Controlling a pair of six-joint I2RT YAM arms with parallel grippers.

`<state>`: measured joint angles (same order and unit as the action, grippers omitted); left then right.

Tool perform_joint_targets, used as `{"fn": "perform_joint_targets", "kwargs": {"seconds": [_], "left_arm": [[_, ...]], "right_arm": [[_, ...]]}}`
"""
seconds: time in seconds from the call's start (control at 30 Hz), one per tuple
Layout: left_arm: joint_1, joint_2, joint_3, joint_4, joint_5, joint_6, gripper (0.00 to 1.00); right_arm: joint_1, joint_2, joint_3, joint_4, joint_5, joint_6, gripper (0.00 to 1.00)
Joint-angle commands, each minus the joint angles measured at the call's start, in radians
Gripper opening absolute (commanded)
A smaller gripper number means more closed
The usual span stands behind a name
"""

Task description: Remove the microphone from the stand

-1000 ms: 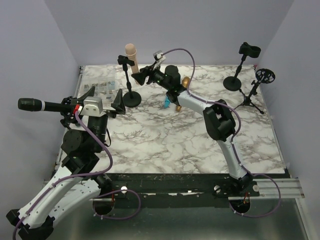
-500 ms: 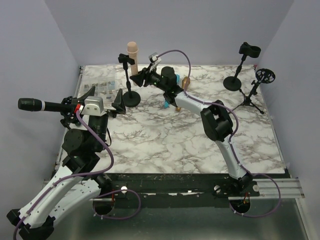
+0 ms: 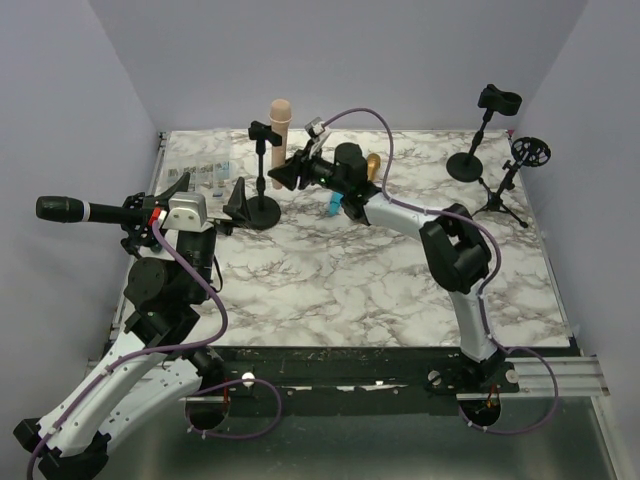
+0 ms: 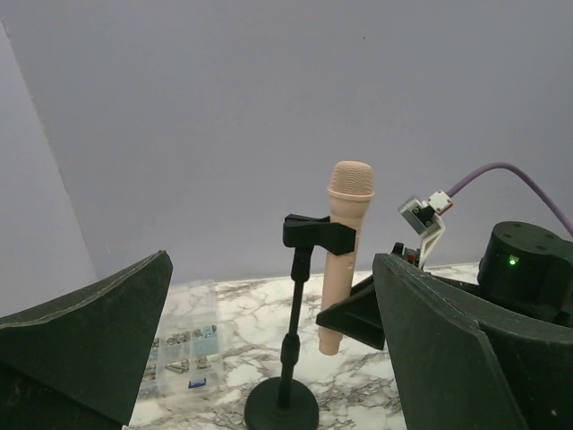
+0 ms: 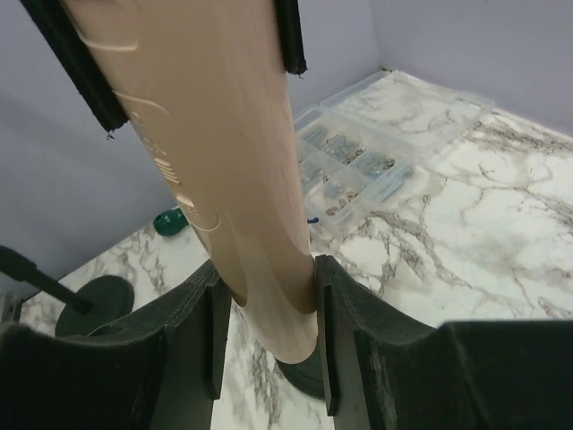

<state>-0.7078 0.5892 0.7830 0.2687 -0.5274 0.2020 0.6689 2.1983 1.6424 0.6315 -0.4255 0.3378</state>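
Note:
A beige microphone (image 3: 280,122) stands upright in the clip of a black desk stand (image 3: 263,175) at the back of the marble table. My right gripper (image 3: 286,172) is shut on the microphone's lower body. In the right wrist view the pads (image 5: 211,309) press both sides of the microphone (image 5: 206,134), with the clip's black arms around it higher up. My left gripper (image 3: 212,186) is open and empty, hovering left of the stand. The left wrist view shows the microphone (image 4: 345,242), clip and stand (image 4: 291,349) beyond its spread fingers (image 4: 98,331).
A clear parts box (image 3: 205,175) lies at the back left. A second stand (image 3: 478,140) and a small tripod (image 3: 508,190) stand at the back right. Gold (image 3: 372,163) and blue (image 3: 333,205) items sit under the right arm. A black microphone-like object (image 3: 60,208) sticks out far left.
My right gripper has shifted right and nearer with the microphone in its grip. The stand has moved with it, the microphone staying in the clip. The left arm is unmoved.

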Motion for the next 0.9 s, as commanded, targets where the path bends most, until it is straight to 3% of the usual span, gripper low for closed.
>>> {"fn": "perform_joint_targets", "kwargs": {"seconds": [0.0, 0.43, 0.67, 0.87], "left_arm": [[0.005, -0.003, -0.005, 0.014, -0.014, 0.001, 0.98], [0.004, 0.01, 0.013, -0.034, 0.046, -0.058, 0.98], [0.003, 0.06, 0.024, -0.063, 0.177, -0.103, 0.99], [0.004, 0.089, 0.025, -0.068, 0.348, -0.132, 0.99]], "right_arm": [[0.013, -0.138, -0.115, 0.028, -0.096, -0.005, 0.02], [0.015, -0.435, -0.437, -0.144, -0.223, -0.239, 0.01], [0.013, -0.599, -0.583, -0.275, -0.222, -0.406, 0.01], [-0.014, -0.692, -0.649, -0.308, -0.279, -0.435, 0.01]]}}
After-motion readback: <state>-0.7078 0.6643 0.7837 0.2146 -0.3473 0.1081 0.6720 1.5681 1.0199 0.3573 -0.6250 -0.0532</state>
